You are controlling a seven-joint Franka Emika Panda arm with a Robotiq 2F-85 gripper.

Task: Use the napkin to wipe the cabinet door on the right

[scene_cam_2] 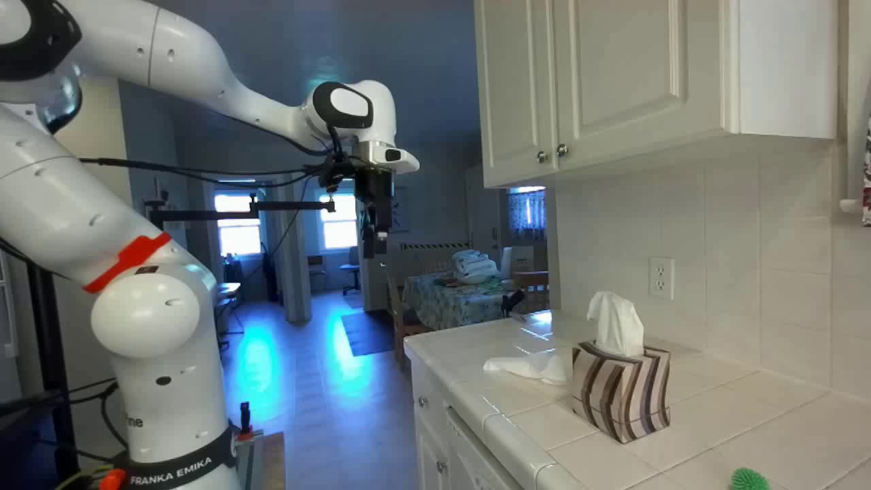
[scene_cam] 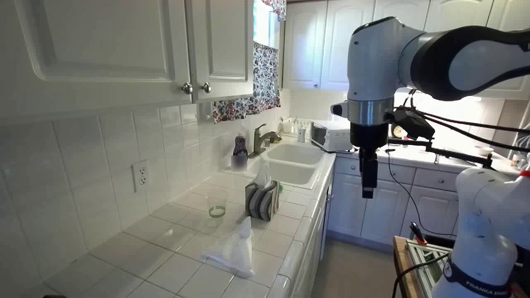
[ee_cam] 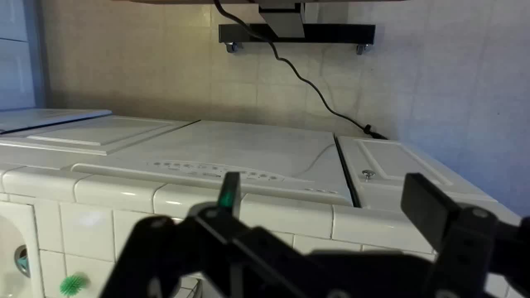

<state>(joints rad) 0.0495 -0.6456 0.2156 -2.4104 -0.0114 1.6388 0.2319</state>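
Note:
A crumpled white napkin (scene_cam: 237, 251) lies on the tiled counter; it also shows in an exterior view (scene_cam_2: 527, 367). Beside it stands a striped tissue box (scene_cam: 261, 202) (scene_cam_2: 620, 389) with a white tissue (scene_cam_2: 616, 323) sticking up. Two white upper cabinet doors hang over the counter: a right door (scene_cam: 223, 41) and a left door (scene_cam: 103, 41); an exterior view from the opposite direction shows them too (scene_cam_2: 629, 68). My gripper (scene_cam: 368, 191) (scene_cam_2: 375, 246) points down, in the air off the counter's front edge. In the wrist view it (ee_cam: 325, 182) is open and empty.
A clear cup (scene_cam: 217, 209) stands near the tissue box. A sink (scene_cam: 294, 171), faucet (scene_cam: 261, 140), soap bottle (scene_cam: 240, 147) and microwave (scene_cam: 331, 134) are farther along. A green scrubber (ee_cam: 73, 284) lies near the sink. A dishwasher (ee_cam: 248, 149) and lower cabinet door (ee_cam: 397, 159) are below the counter edge.

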